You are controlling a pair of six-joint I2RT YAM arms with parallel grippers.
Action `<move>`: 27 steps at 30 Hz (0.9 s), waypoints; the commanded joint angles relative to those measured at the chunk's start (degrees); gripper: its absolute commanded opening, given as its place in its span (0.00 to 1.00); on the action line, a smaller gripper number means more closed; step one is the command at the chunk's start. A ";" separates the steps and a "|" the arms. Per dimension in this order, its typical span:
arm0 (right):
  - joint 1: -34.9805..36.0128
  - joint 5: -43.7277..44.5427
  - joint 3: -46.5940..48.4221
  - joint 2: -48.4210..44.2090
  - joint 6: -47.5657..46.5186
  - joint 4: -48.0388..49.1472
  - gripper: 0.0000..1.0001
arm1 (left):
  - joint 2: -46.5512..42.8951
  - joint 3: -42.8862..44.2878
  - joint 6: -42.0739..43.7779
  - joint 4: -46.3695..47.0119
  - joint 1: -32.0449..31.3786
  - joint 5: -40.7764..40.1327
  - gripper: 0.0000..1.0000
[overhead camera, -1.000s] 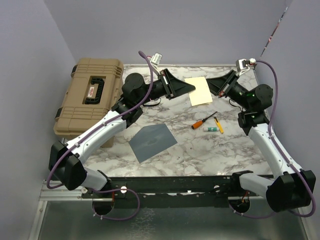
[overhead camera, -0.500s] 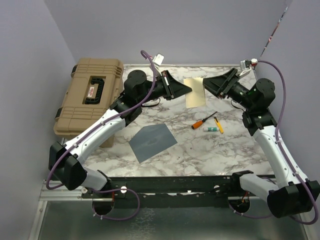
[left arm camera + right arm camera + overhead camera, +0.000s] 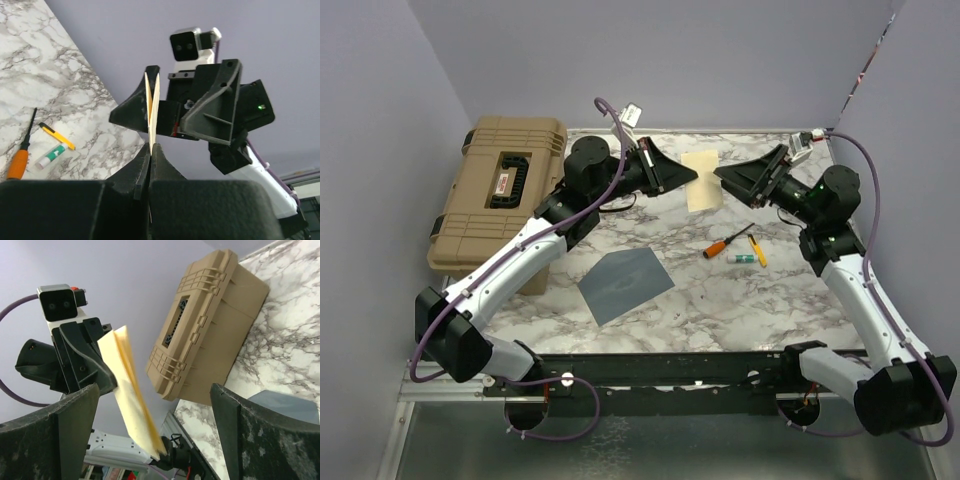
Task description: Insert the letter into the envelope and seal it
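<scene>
Marble table (image 3: 720, 290): the envelope (image 3: 625, 283) lies flat near the front, left of centre, well apart from both arms. The letter (image 3: 701, 180) hangs in the air over the far middle, its left edge pinched in the pressed-together left gripper (image 3: 151, 152). The right gripper (image 3: 723, 173) is spread wide at the opposite edge, gripping nothing. Judged progress: letter lifted only, insertion and sealing not yet done.

cream-beige rectangular letter (image 3: 708, 190): paper, matt, smooth;
slate grey-blue pointed-flap envelope (image 3: 625, 281): paper, matt;
white-and-grey veined table top (image 3: 720, 300): marble-look, smooth, slight sheen;
tan ribbed hard case (image 3: 470, 215): moulded plastic, matt;
orange-handled screwdriver (image 3: 716, 248): plastic grip, dark shaft;
white arm shells (image 3: 510, 265): smooth plastic, semi-gloss;
black base rail (image 3: 650, 375): metal, matt
</scene>
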 commanded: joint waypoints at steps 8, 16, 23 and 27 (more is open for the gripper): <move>0.96 -13.16 -0.97 6.15 12.31 21.99 0.65 | -0.10 0.53 -4.89 8.00 0.25 5.86 0.00; 0.96 -13.98 -1.09 6.49 13.76 23.28 0.01 | -0.24 1.37 -0.68 1.52 0.25 2.23 0.09; 0.96 -0.29 7.05 6.99 -15.57 -16.67 0.00 | 0.36 3.50 4.94 -16.39 0.17 -5.87 0.81; 1.04 10.57 6.09 9.21 -23.71 -26.84 0.00 | -0.51 0.45 10.51 -33.62 -0.15 -17.53 0.91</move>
